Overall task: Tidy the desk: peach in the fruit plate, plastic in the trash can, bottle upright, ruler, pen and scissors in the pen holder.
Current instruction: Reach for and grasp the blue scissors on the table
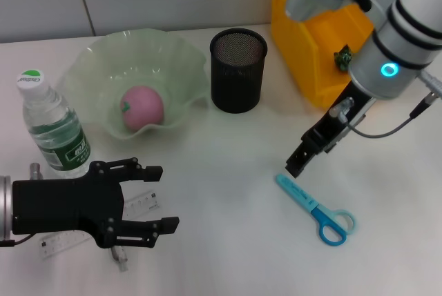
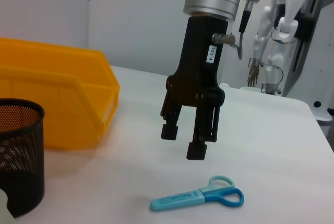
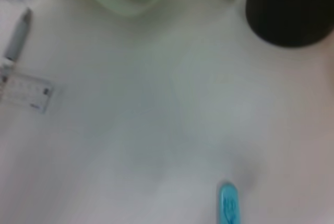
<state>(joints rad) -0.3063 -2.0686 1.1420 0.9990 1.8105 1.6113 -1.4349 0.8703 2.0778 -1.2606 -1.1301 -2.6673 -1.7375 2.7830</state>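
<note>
I read peach (image 1: 142, 107) in fruit plate (image 1: 181, 61), bottle (image 1: 53, 129) upright: done. Scissors (image 1: 317, 210) flat on surface, right gripper (image 1: 302, 157) poised just above, jaws open, empty. Ruler (image 1: 141, 204), pen (image 1: 119, 255) lie under left gripper (image 1: 155, 197), jaws open. Pen holder (image 1: 237, 70) looks empty.

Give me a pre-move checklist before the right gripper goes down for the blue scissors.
1. Right gripper open: ok, a gap shows between the fingers.
2. Right gripper above the blue-handled scissors: ok, it hangs over the closed blade end, not touching.
3. Scissors flat and free on the white desk: ok, nothing lies on them.
4. Black mesh pen holder upright: ok; whether it holds anything, cannot tell.
5. Left gripper out of the way: ok, open over the clear plastic ruler, far from the scissors.
6. Pink peach in the pale green fruit plate: ok.
</note>
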